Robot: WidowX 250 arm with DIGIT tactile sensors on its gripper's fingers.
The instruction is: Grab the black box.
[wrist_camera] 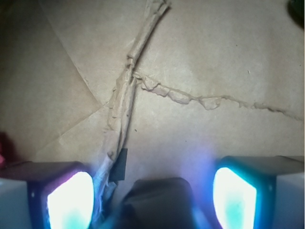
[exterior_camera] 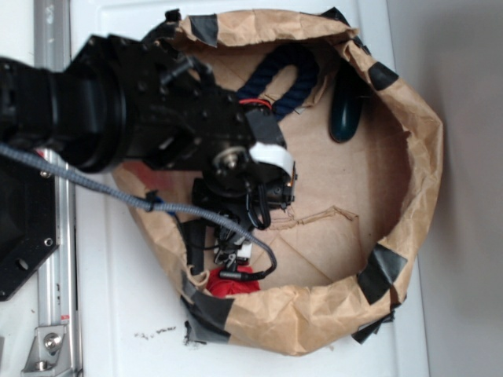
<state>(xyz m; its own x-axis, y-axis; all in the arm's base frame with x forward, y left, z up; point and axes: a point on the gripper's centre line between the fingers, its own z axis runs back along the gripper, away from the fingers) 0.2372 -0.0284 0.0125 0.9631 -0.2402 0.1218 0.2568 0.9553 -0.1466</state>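
Brown kraft-paper tub [exterior_camera: 416,157]: matt, crumpled, creased walls; floor [wrist_camera: 200,62] w/ rough torn ridges. Black tape patches [exterior_camera: 383,271] on rim, slight sheen. Navy rope [exterior_camera: 275,75] at top: twisted fibre, matt. Dark teal oval [exterior_camera: 344,114], upper right: smooth, glossy. Arm [exterior_camera: 157,102] at left: black, semi-gloss, prob. plastic/metal; braided grey cable [exterior_camera: 94,188]. Red item [exterior_camera: 232,283] at bottom: soft, cloth-like? Silver metal rail [exterior_camera: 55,39] at far left; white smooth tabletop [exterior_camera: 126,298].

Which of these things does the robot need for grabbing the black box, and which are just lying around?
For the job:
- black box, probably the dark shape low in the wrist view
- gripper, open, one finger on each side of it

Just lying about:
- navy rope
- dark teal oval thing
- red thing
- brown paper wall around them all
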